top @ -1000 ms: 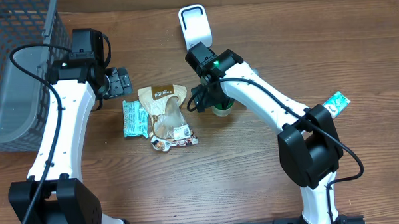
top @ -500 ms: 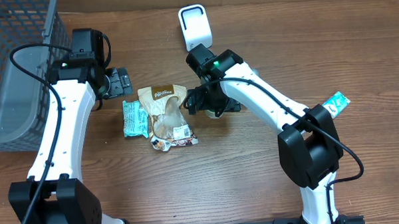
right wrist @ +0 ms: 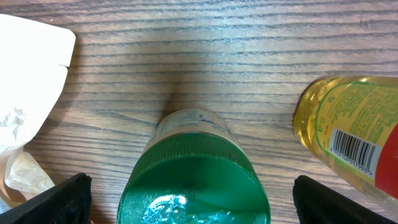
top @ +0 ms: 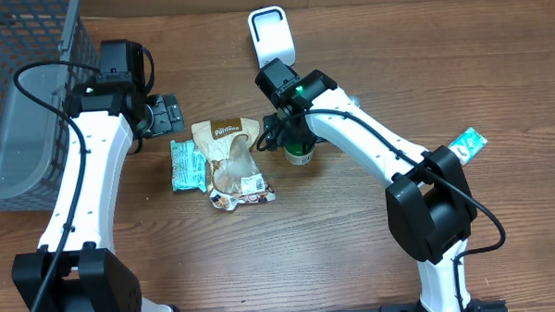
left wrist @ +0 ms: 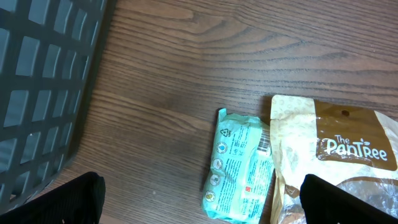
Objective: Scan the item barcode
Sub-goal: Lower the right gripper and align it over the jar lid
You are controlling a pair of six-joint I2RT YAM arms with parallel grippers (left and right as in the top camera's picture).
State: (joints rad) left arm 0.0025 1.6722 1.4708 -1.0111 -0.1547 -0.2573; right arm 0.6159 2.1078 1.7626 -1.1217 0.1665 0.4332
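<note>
The tan pouch [left wrist: 336, 162] in the middle of the table carries the words "The PanTree" in white on a brown band. A small white label sits near the pouch's lower end in the overhead view. Touching its left side lies a teal packet [left wrist: 239, 165] with a recycling triangle and rows of print too small to read. In the right wrist view a yellow bottle [right wrist: 348, 134] at the right edge shows a black barcode on a white patch. Its other print is illegible, and its body slants toward the lower right.

The green-capped bottle [right wrist: 194, 180] stands upright just right of the pouch. Its cap faces straight up at the camera, so its long axis is vertical. A strip of pale label shows behind the cap, unreadable.

The right gripper [right wrist: 196, 199] hangs directly over that cap with its jaws spread wide on either side, gripping nothing. The left gripper [left wrist: 199, 202] is also fully spread and empty, just beyond the teal packet's upper end.

A white scanner [top: 271, 36] stands at upper centre of the overhead view, a dark mesh basket [top: 21, 100] at upper left, and another teal packet [top: 467, 145] at the right.
</note>
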